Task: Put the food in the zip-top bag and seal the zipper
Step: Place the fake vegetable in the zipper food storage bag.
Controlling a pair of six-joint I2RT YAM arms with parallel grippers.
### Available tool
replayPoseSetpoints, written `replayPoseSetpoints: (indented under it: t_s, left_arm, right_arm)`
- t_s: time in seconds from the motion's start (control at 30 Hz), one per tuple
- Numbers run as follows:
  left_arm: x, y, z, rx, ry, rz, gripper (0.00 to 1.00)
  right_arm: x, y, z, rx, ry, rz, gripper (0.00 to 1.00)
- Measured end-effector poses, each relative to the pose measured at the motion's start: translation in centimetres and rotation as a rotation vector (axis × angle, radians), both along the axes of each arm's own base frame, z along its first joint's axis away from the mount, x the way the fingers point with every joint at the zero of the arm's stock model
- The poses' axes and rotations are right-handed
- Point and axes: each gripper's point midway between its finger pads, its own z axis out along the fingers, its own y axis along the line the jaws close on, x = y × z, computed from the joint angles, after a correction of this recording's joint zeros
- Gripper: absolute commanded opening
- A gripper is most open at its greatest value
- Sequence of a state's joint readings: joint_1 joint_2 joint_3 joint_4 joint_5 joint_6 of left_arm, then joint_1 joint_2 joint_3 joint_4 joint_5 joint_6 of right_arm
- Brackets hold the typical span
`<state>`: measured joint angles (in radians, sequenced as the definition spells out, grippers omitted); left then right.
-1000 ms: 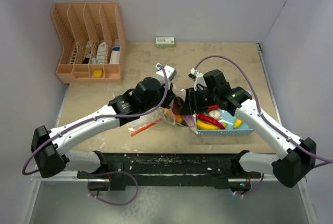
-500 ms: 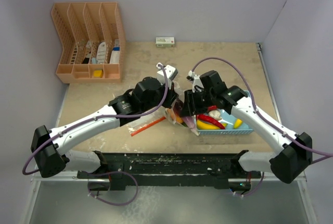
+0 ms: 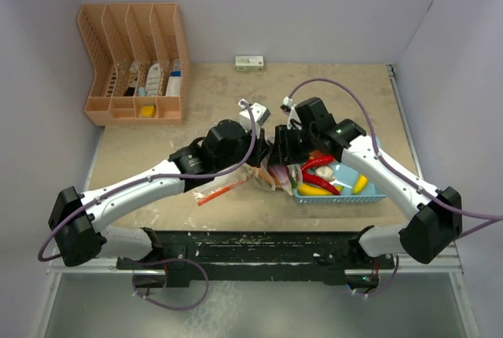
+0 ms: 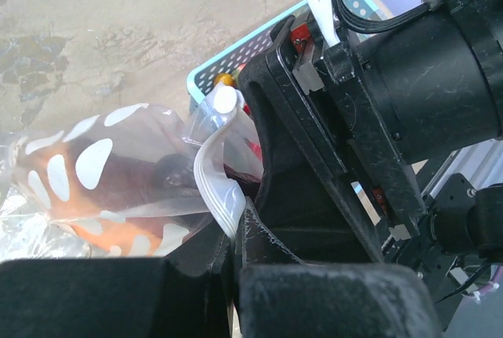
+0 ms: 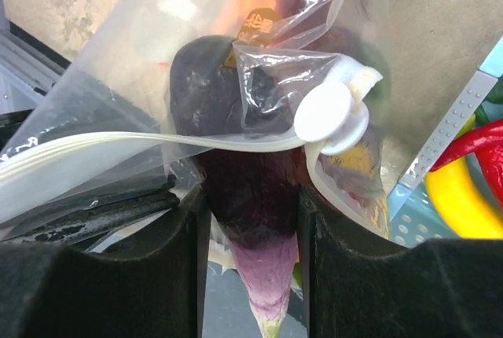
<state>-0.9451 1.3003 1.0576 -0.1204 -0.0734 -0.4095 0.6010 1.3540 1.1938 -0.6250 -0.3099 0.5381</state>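
Note:
My left gripper (image 4: 236, 232) (image 3: 262, 152) is shut on the mouth edge of the zip-top bag (image 4: 118, 165) (image 3: 271, 174), a clear bag with white dots. It pinches the whitish zipper track (image 4: 220, 189). The round white slider (image 5: 334, 114) sits on that track. My right gripper (image 5: 250, 196) (image 3: 280, 156) is shut on a purple toy eggplant (image 5: 263, 283), whose dark end pokes into the bag's mouth. Orange and yellow food shows through the plastic. A red chili (image 3: 318, 163) and yellow banana (image 3: 314, 189) lie in the basket.
The light blue basket (image 3: 338, 199) (image 5: 448, 130) stands right beside the bag, under my right arm. A red-orange strip (image 3: 222, 191) lies on the table left of the bag. A peach organiser (image 3: 134, 63) is at the back left, a small box (image 3: 249, 63) at the back.
My right gripper has barely moved, still holding the eggplant at the bag's mouth. The left gripper has shifted slightly right with the bag edge still in it.

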Motion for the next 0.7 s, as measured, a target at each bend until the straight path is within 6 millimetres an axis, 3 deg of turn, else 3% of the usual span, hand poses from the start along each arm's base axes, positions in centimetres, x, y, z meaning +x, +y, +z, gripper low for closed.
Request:
replayPoseSetpoints:
  t_s: [0.1, 0.27, 0.4, 0.7]
  left_arm:
    - [0.1, -0.1, -0.5, 0.008, 0.009, 0.002, 0.00]
    - [0.1, -0.1, -0.6, 0.008, 0.010, 0.001, 0.00]
    - [0.0, -0.2, -0.6, 0.003, 0.016, 0.001, 0.00]
    - [-0.3, -0.4, -0.9, -0.003, 0.036, -0.003, 0.00]
  right_arm:
    - [0.0, 0.0, -0.3, -0.008, 0.015, -0.012, 0.34]
    - [0.0, -0.1, -0.3, -0.016, 0.011, -0.023, 0.52]
    - [-0.2, -0.6, 0.4, -0.020, -0.018, -0.029, 0.79]
    - [-0.2, -1.6, 3.3, -0.001, -0.124, -0.042, 0.81]
